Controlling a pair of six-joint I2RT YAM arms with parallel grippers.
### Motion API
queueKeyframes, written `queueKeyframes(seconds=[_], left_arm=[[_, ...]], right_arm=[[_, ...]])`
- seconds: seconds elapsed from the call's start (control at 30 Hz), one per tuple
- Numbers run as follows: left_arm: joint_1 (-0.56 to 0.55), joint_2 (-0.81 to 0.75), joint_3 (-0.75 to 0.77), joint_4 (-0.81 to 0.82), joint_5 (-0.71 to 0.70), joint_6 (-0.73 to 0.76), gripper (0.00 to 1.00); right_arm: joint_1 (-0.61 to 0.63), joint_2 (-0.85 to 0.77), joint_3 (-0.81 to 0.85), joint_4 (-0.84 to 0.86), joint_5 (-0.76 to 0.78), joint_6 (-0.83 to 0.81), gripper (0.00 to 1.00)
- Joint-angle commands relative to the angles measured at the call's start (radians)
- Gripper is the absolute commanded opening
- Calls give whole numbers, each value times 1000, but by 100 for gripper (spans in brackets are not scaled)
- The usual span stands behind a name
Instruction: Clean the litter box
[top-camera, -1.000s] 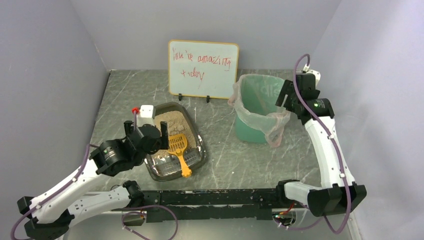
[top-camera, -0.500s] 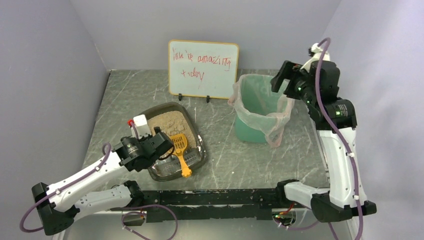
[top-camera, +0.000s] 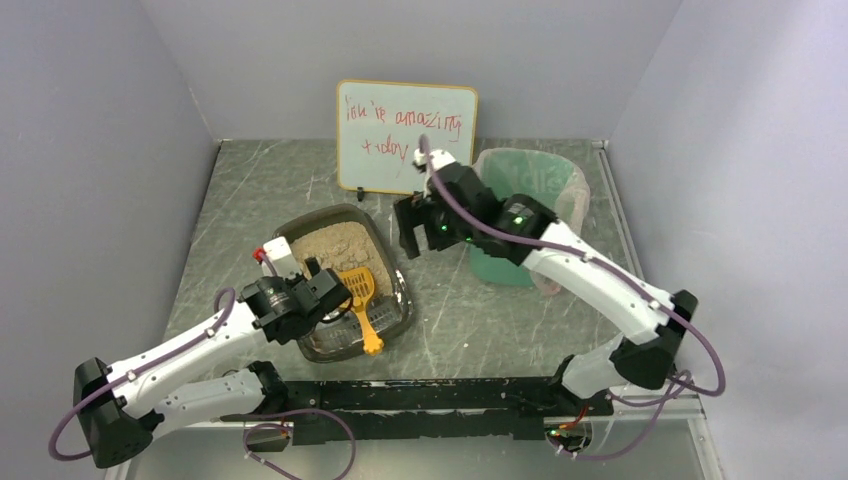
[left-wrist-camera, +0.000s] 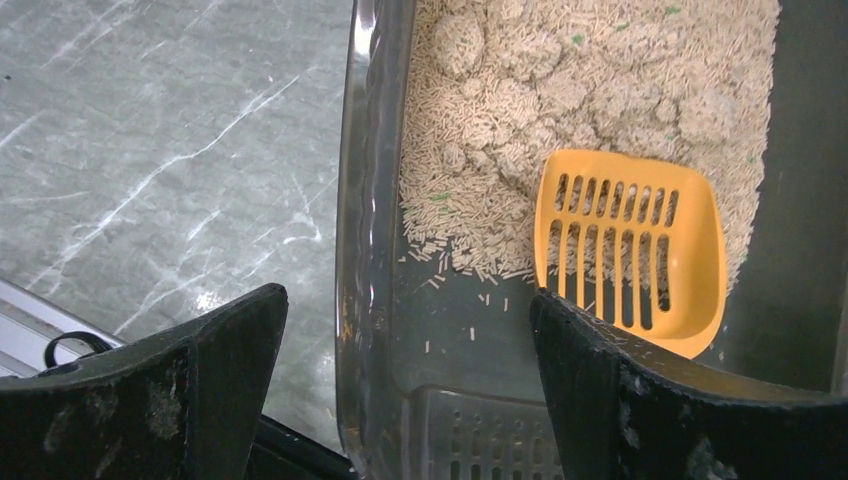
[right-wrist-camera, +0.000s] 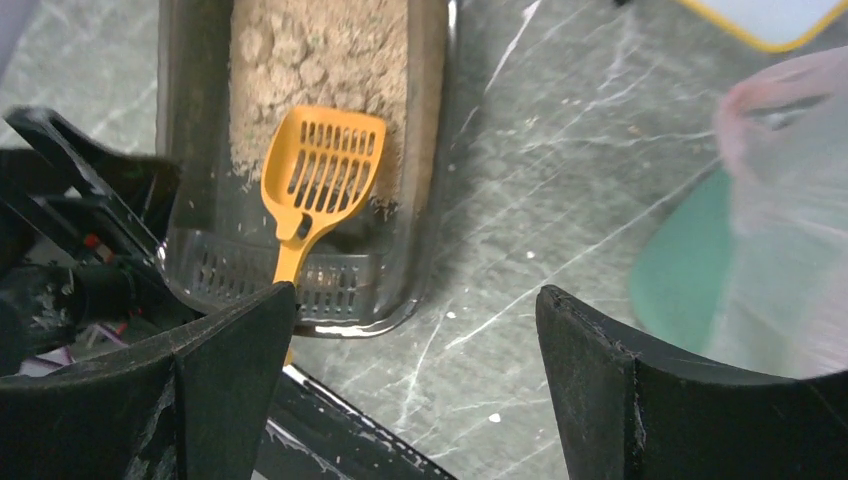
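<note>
The shallow smoky-dark plastic litter box sits left of centre on the grey bench; the orange slotted plastic scoop lies inside, handle lengthwise toward the near grate end (our side); our left tool, jaws apart and empty, hangs over that end, nearer than our right tool, also apart.

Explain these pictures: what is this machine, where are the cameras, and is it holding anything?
Two robot arms are bolted at the edge of a table. One picture looks down from above; the other two come from a camera on each wrist, the dark prongs being its fingers. On the table: a litter box with an orange scoop in it, a lined green bin, a whiteboard. The left hand hovers over the box's edge, the right hand between box and bin. Both are open, holding nothing.
</note>
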Motion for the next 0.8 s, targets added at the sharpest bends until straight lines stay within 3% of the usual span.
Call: queueKeyframes(seconds=[0.0,0.4,0.77], left_arm=[[55,-6,-15,85,-21,35,97],[297,-40,-123,367,148,292,92],[364,0,-177,477,216,384,65]], right_arm=[[53,56,-43,110,19,36,94],[65,271,-148,270,-15,135,92],[65,420,-131,322,18,185,71]])
